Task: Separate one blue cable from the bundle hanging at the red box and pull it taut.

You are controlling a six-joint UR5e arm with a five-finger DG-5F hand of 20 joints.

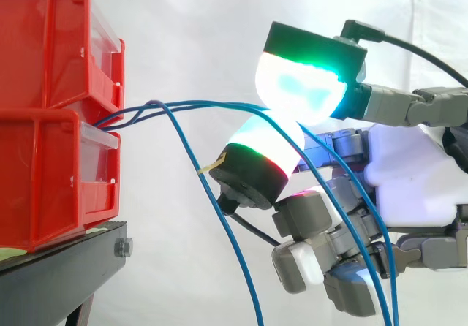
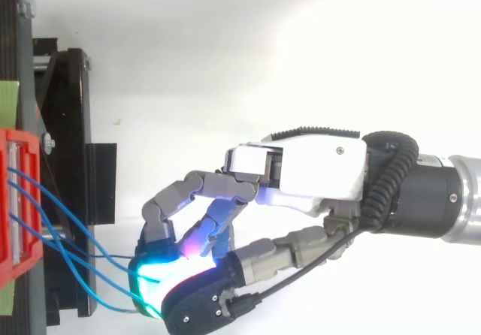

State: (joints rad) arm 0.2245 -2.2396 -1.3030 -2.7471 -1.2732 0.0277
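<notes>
Just beside the red bins [image 1: 44,121], the hand [image 1: 409,172] pinches one blue cable [image 1: 205,105] between glowing pads [image 1: 300,85]. Other blue cables [image 1: 231,247] hang down.

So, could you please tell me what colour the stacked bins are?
Red bins, clearest in the side view.

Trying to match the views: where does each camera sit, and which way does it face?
Side view: beside the work, level, facing the red boxes and blue cables; robot hand enters from right.
Top view: overhead, looking down; robot hand and wrist reach leftward.
Shared: red boxes, blue cables, robot hand pinching one blue cable.
</notes>
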